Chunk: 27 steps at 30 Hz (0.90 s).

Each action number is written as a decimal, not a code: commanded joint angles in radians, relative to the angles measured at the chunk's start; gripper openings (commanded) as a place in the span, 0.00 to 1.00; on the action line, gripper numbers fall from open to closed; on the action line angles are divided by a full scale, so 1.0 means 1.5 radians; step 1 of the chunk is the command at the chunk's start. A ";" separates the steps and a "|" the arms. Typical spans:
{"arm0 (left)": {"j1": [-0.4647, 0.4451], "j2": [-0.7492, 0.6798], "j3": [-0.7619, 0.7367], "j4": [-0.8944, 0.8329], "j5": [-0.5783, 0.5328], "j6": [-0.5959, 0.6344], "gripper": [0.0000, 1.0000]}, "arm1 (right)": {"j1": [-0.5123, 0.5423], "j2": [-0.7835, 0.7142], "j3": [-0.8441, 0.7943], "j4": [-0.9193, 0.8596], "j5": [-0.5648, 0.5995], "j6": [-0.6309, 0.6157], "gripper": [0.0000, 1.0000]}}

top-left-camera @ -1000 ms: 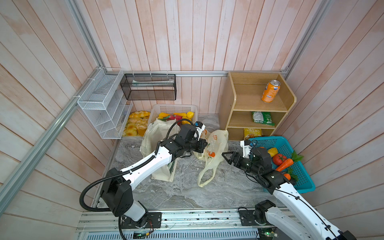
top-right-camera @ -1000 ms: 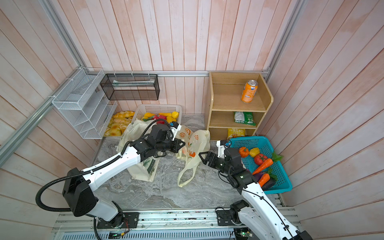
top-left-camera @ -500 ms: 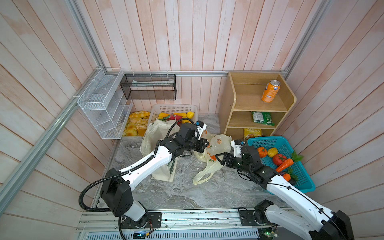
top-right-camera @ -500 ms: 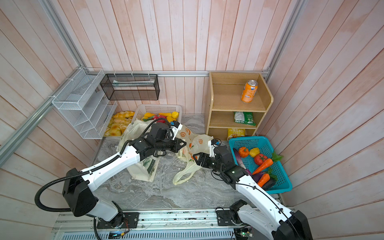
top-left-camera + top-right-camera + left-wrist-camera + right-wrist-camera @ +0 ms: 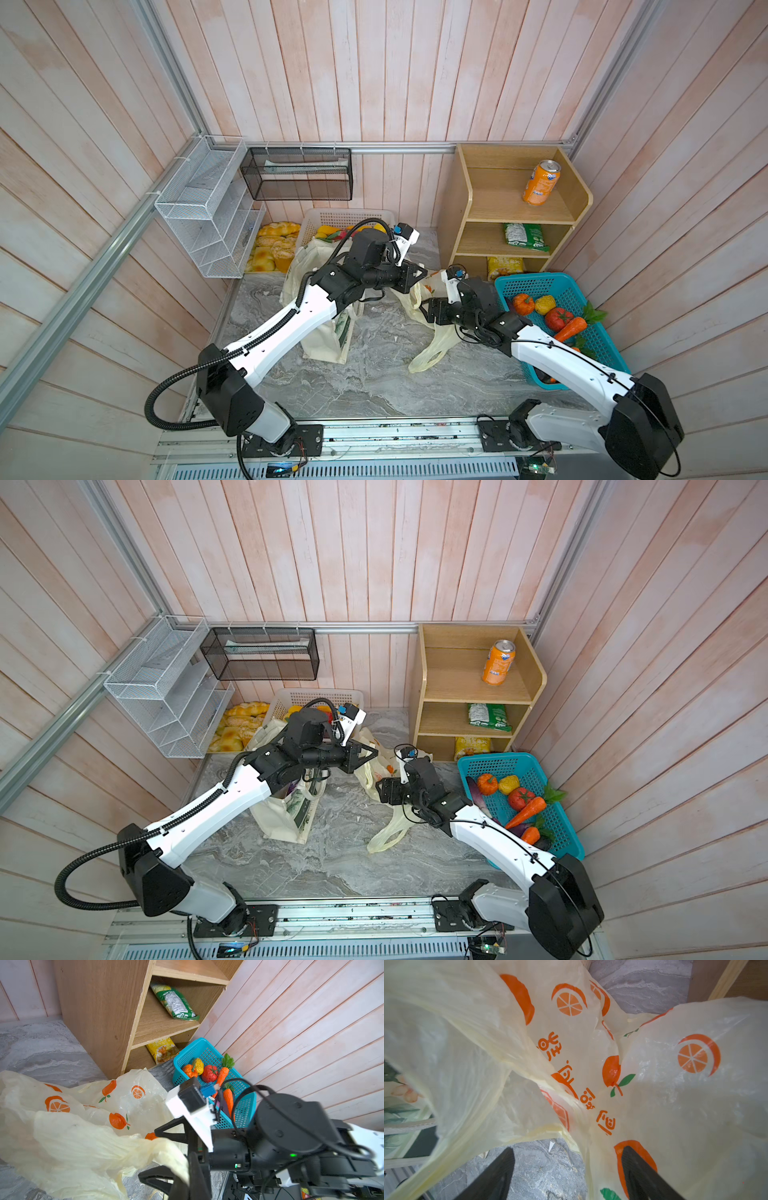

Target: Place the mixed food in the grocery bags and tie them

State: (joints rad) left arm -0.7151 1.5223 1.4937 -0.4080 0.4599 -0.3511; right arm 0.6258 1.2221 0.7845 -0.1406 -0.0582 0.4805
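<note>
Right, the left gripper (image 5: 420, 275) is pinched tight on a gathered handle of the plastic bag (image 5: 83, 1142) (the pale-yellow one printed with oranges). It holds that handle up off the marble table (image 5: 374, 386), just beside the wooden shelf (image 5: 457, 208). Facing it, the right gripper (image 5: 568, 1148) has its jaws wide apart with nothing in them. One of its fingers (image 5: 639, 1169) sits against the bag's printed skin, and the other is over bare marble. Here's what the next move hangs on: the bag's long axis runs from the left gripper's hold down towards the near edge of the table. The second handle, the loose loop (image 5: 419, 366), lies flat on the marble at that near end. That puts it behind and below the right gripper's tips, not ahead of them. The right arm is clearly the nearer one to the loop, but I'd say it has to draw back and dip to get it. The cloth tote (image 5: 328, 340) stands under the left forearm. As for the food, the toy carrots (image 5: 571, 329) lie in the blue basket (image 5: 536, 277), well off to the right gripper's far side. The can and the packet are on the shelf, but whether this bag holds anything yet I cannot tell.
</note>
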 commanded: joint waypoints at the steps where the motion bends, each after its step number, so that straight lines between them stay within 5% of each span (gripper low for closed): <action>1: 0.005 -0.018 0.027 0.002 0.039 0.006 0.00 | 0.005 0.012 0.016 -0.012 0.036 -0.032 0.80; 5: 0.020 -0.019 0.031 0.015 0.066 -0.006 0.00 | 0.005 0.029 0.021 -0.005 0.047 -0.044 0.64; 10: 0.060 -0.011 0.030 0.040 0.090 -0.039 0.01 | 0.005 0.047 0.043 -0.011 0.016 -0.060 0.03; 11: 0.069 -0.007 0.037 0.039 0.082 -0.045 0.11 | 0.004 0.046 0.049 -0.015 0.000 -0.060 0.00; 15: 0.101 -0.004 0.074 0.020 0.007 -0.062 0.60 | 0.002 0.028 0.069 -0.031 -0.056 -0.032 0.00; 19: 0.127 -0.037 0.070 0.028 -0.049 -0.064 0.71 | -0.026 -0.001 0.078 -0.033 -0.121 0.018 0.00; 27: 0.137 -0.143 -0.060 0.070 -0.085 -0.082 0.73 | -0.112 -0.070 0.080 -0.014 -0.225 0.093 0.00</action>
State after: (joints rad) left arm -0.5087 1.3453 1.4654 -0.3370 0.3592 -0.4576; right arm 0.4839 1.1442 0.8745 -0.1764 -0.3031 0.5625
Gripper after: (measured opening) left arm 0.733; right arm 0.047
